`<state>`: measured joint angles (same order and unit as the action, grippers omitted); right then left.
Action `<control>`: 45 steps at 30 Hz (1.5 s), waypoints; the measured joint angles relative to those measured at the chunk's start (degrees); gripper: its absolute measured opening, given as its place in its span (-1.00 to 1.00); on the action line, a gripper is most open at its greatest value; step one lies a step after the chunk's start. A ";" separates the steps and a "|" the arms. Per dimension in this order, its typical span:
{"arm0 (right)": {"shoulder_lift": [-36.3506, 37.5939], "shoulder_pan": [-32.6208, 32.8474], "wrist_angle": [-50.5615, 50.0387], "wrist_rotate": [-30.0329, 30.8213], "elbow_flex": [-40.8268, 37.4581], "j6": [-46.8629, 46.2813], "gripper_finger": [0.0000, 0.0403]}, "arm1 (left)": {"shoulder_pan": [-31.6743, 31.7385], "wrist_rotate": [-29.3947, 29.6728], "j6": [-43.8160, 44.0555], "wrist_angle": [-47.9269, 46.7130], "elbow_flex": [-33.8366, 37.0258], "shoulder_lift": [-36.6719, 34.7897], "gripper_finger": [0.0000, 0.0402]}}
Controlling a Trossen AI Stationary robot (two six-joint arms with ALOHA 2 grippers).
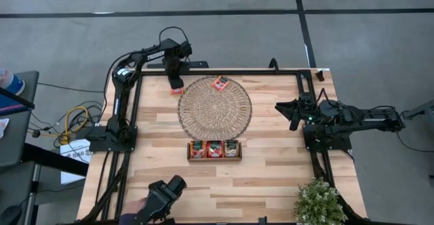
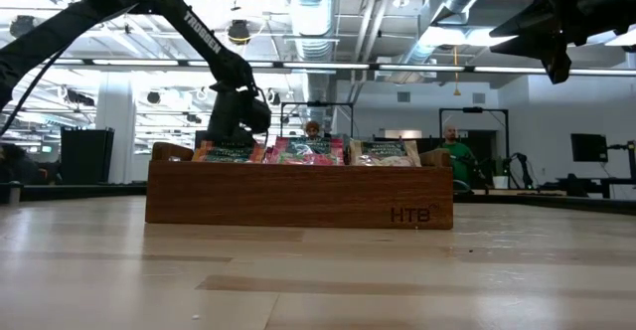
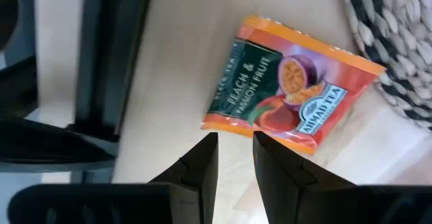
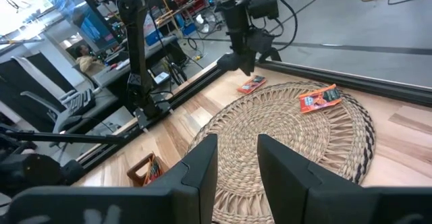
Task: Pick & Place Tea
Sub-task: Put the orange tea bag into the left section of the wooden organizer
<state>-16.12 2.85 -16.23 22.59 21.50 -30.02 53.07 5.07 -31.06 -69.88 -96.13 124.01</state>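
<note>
One tea sachet (image 3: pixel 290 82), orange with a dark green panel, lies flat on the table by the far-left rim of the round woven mat (image 1: pixel 214 106); it also shows in the overhead (image 1: pixel 177 89) and right wrist (image 4: pixel 251 84) views. My left gripper (image 3: pixel 235 163) hovers just above it, open with a narrow gap. A second red-orange sachet (image 1: pixel 220 83) lies on the mat's far part. More sachets stand in the wooden tray (image 1: pixel 214 158) near the mat. My right gripper (image 1: pixel 293 113) waits raised at the table's right, open.
Black frame rails (image 1: pixel 237 71) run along the table's far edge close to the left gripper. A potted plant (image 1: pixel 319 201) stands at the near right corner, and a dark camera mount (image 1: pixel 163 194) sits at the near edge. People (image 2: pixel 457 156) show in the room behind.
</note>
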 joint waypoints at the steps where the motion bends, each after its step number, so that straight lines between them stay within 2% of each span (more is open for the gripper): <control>1: 0.00 0.00 0.00 0.00 0.00 0.01 -0.52 | -0.17 -0.01 -0.16 0.36 0.32 0.00 -0.58; 17: 0.02 0.00 0.00 0.00 0.00 0.00 -0.52 | -0.43 -0.27 -3.43 6.69 1.29 -0.02 -0.58; 24: 0.00 0.00 0.00 0.00 0.00 0.00 -0.52 | -0.45 -2.44 -4.46 7.32 1.29 0.01 -0.58; 38: 0.01 0.00 0.04 -0.04 0.00 -0.57 -0.52 | -0.54 -2.25 -4.22 7.18 0.94 3.83 -0.58; 41: 0.00 0.00 0.02 -0.04 0.00 -0.57 -0.52 | -0.54 -2.55 -4.18 6.43 0.96 3.89 -0.63; 45: 0.02 0.00 0.02 -0.04 0.00 -0.57 -0.52 | -0.56 -2.59 -4.09 6.16 1.00 3.98 -0.81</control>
<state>-16.10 2.85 -16.21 22.55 21.50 -30.59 52.51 2.48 -35.15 -63.71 -95.13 127.98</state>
